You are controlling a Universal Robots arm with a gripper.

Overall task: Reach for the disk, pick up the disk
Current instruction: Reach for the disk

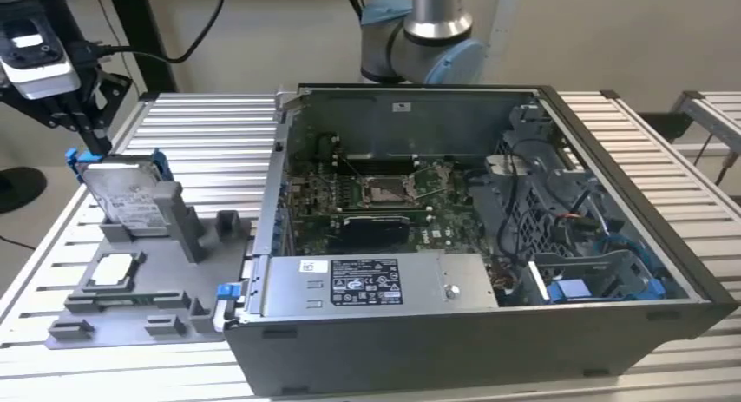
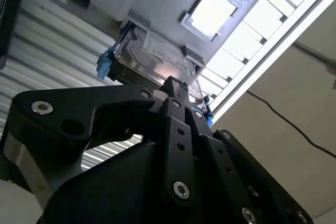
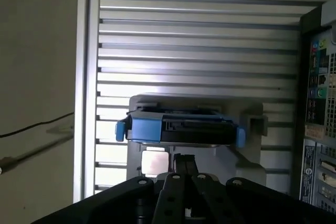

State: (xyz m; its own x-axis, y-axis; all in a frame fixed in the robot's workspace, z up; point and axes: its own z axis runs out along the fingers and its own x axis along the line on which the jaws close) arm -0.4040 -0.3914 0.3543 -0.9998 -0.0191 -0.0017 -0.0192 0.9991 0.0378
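- Hovering gripper (image 1: 97, 143), jaws closed and empty, sat at 11 o'clock off the disk (image 1: 125, 194) in the exterior view.
- Disk stood upright in grey holder (image 1: 173, 246).
- Open computer case (image 1: 487, 332) lay at disk's 3 o'clock.

Bright, even light; glare on table slats (image 2: 294, 3); pincer (image 2: 173, 83) dark.

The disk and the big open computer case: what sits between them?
In the exterior view, a short upright post of the grey holder stands between the disk and the computer case, on the slatted table.
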